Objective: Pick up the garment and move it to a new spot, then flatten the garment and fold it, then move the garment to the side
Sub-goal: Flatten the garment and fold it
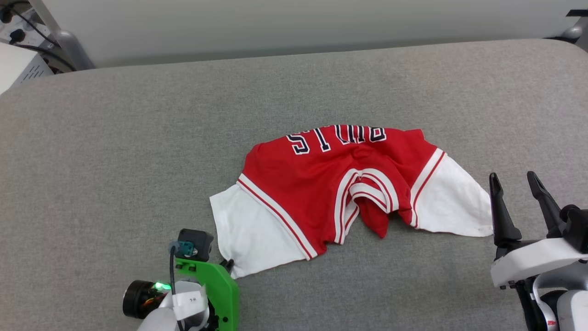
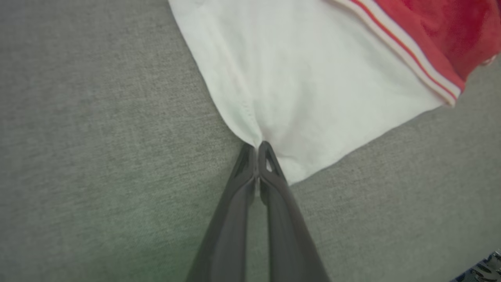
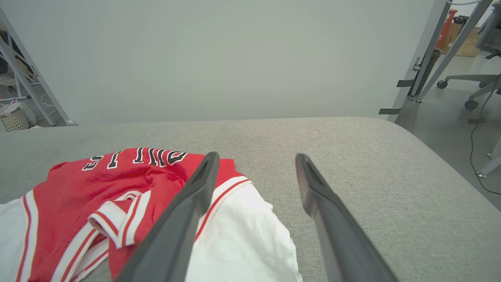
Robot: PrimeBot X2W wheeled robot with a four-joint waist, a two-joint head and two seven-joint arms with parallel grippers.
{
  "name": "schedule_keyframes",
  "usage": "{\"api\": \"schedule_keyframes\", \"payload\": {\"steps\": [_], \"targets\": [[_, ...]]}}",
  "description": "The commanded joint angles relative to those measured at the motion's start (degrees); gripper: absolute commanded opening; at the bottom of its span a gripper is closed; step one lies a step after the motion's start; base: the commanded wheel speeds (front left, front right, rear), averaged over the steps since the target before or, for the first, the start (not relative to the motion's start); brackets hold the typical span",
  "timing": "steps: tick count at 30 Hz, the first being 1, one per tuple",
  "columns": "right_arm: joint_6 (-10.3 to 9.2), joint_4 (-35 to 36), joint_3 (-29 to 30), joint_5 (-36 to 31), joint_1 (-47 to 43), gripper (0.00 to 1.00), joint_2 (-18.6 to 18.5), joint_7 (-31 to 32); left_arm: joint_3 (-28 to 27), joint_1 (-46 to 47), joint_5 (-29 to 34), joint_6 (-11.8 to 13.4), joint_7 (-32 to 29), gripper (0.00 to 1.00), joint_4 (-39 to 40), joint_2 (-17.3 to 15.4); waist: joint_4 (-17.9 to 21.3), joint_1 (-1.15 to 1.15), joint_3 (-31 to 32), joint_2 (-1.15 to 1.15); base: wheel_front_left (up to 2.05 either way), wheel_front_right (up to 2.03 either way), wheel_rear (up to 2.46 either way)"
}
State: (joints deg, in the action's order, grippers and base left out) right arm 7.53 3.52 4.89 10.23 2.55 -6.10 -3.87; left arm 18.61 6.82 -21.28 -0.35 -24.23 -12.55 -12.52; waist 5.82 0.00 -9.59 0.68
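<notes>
We see the garment (image 1: 340, 193) lying rumpled near the middle of the grey padded table (image 1: 115, 138). It lies front up, with the navy lettering (image 1: 335, 137) along its far edge, upside down to us. The striped collar (image 1: 367, 188) is bunched towards the near side. One white sleeve (image 2: 313, 78) spreads out to our left, and the other sleeve (image 1: 452, 202) to our right. Down at the lower left, our left gripper (image 2: 258, 145) has its two dark fingers pressed together on the near corner of the left-hand sleeve. They pinch the hem, and the cloth puckers at the tips. On the right, our right gripper (image 1: 513, 177) stands with its fingers spread wide, gripping nothing, just beside the tip of the right-hand sleeve.
</notes>
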Motion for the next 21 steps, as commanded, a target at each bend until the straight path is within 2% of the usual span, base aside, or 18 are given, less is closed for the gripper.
{"api": "schedule_keyframes", "payload": {"steps": [1,5,10,14,21], "targets": [[-0.04,-0.7,0.4,-0.2,-0.3,1.0,-0.5,1.3,-0.9,-1.0,-0.5,0.7,2.2,0.0,-0.7,-0.2,-0.8,0.0,2.0,-0.68,0.0,0.0,0.0],[-0.04,-2.7,1.2,0.2,-1.8,1.0,-1.3,6.4,-3.3,-1.5,-2.2,0.7,6.0,0.0,2.0,-0.5,-1.8,0.0,3.9,-0.68,0.0,0.0,0.0],[-0.04,-5.6,2.5,0.7,-2.9,1.0,-3.3,14.7,-5.3,-1.4,-2.8,1.0,7.6,0.0,8.1,-1.9,-3.4,0.0,4.1,-0.68,0.0,0.0,0.0],[-0.04,-7.1,3.4,2.3,-2.2,1.0,-4.1,21.9,-5.8,-2.1,-5.0,0.7,5.9,0.0,13.5,-1.9,-4.5,0.0,3.2,-0.68,0.0,0.0,0.0],[-0.04,-9.6,6.2,1.7,1.1,1.0,-5.4,31.6,-5.8,-3.4,-6.4,0.7,1.5,0.0,22.1,-3.9,-6.5,0.0,1.1,-0.68,0.0,0.0,0.0]]}}
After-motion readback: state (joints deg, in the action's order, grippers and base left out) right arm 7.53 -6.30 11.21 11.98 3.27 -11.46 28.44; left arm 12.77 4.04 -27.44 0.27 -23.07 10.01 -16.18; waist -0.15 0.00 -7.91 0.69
